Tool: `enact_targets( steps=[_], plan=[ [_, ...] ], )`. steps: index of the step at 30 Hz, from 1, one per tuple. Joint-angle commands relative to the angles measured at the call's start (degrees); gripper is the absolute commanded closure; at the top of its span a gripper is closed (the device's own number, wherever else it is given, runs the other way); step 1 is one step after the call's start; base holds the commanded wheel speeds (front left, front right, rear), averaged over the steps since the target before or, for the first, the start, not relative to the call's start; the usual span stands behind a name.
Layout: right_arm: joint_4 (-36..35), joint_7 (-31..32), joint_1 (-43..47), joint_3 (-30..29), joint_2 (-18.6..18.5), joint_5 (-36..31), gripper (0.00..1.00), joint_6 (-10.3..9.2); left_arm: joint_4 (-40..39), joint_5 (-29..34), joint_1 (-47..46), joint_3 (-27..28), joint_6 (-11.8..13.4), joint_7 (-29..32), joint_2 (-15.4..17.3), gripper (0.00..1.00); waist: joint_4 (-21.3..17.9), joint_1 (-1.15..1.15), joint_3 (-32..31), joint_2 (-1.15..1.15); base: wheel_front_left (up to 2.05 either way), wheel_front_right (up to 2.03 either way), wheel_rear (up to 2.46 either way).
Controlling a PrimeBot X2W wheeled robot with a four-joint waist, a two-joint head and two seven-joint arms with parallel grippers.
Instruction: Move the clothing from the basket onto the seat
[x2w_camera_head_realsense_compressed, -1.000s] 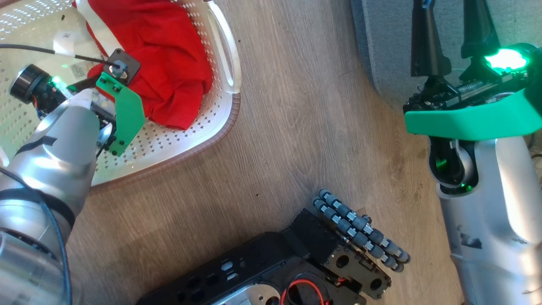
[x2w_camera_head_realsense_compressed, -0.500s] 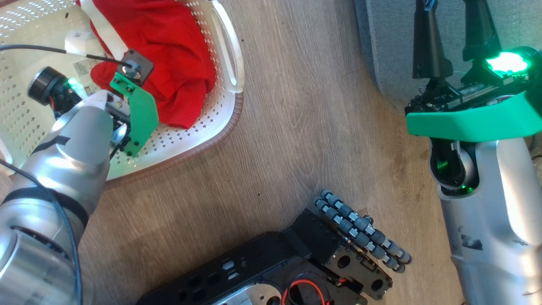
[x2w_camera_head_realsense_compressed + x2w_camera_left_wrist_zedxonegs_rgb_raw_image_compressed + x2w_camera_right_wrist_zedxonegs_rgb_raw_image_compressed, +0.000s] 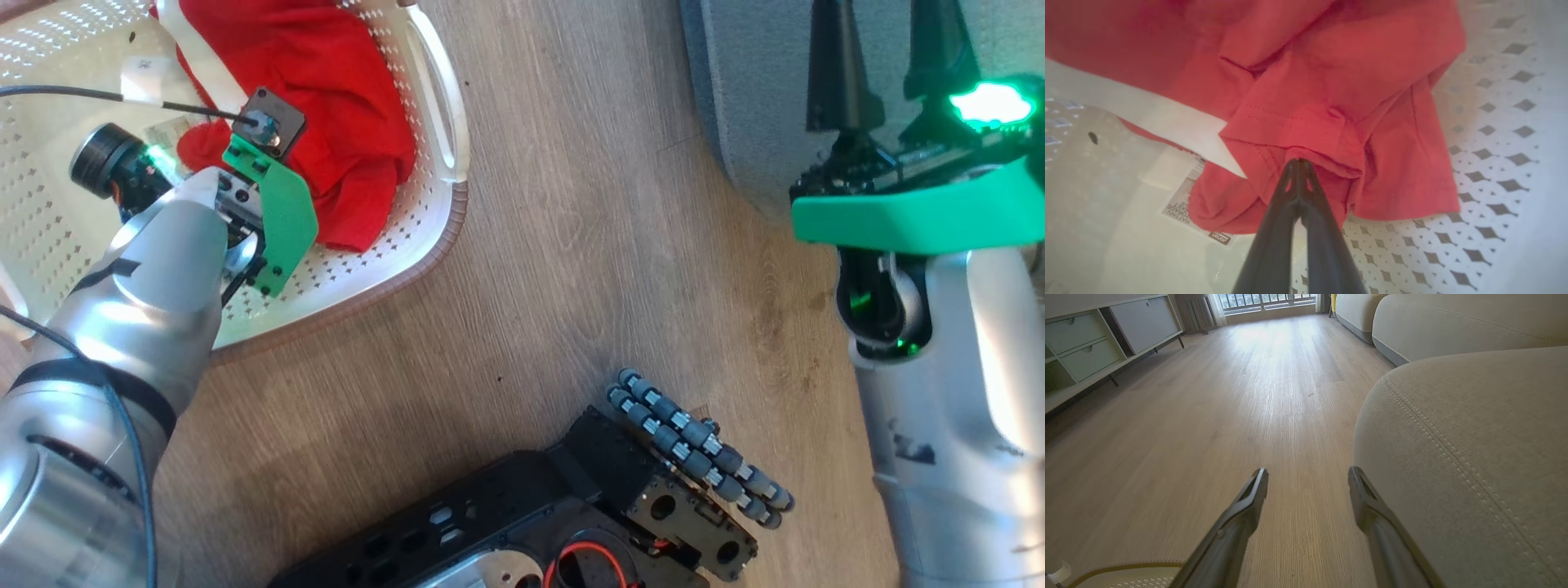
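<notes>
The left end effector (image 3: 1298, 163) had its two dark fingers pressed together, tips pinched into a folded hem of the red garment (image 3: 1339, 81), which lay bunched on the floor of the basket (image 3: 1494, 171). At 9 o'clock from the tips a white cloth piece (image 3: 1180, 126) poked out from under the red fabric, and at 8 o'clock a label sticker (image 3: 1182, 206) lay partly covered on the basket bottom. The right end effector (image 3: 1308, 477) hung with fingers apart and nothing between them, just beside the rounded corner of the seat (image 3: 1474, 457) at its 3 o'clock. By my judgement the task was barely begun: a grip was made, but all the clothing sat inside the basket and none on the visible part of the seat, so lifting, carrying across and laying down were all left. The left wrist view gave the pinch and the stitched hem, while in the head view the green wrist mount covered that contact. The head view gave the layout instead — basket at 10 o'clock, seat at 1 o'clock, bare wooden floor (image 3: 588, 245) between. The right wrist view added the seat's double seam and a cabinet (image 3: 1106, 339) far off at 10 o'clock.
</notes>
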Motion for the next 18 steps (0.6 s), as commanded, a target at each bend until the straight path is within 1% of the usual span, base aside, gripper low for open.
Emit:
enact_targets(
  steps=[1,7,18],
  plan=[
    [-1.4,-0.4,0.7,0.3,0.2,0.2,0.00,-0.01,-1.2,-0.4,0.5,0.3,-0.1,-0.7,0.6,1.00,-0.1,0.00,-0.3,0.00,0.00,0.00,0.00],
    [-0.2,-0.4,-1.8,1.4,0.2,0.2,0.00,-0.01,-3.1,-3.0,1.2,-0.6,-0.1,-3.4,1.7,1.00,-0.5,0.00,-2.1,0.00,0.00,0.00,0.00],
    [3.3,-0.4,-1.7,-0.2,0.2,-5.8,0.00,-0.01,-5.6,-8.8,6.0,-1.8,-0.1,-9.2,-1.9,1.00,5.5,0.00,-12.1,0.00,0.00,0.00,0.00]
  ],
)
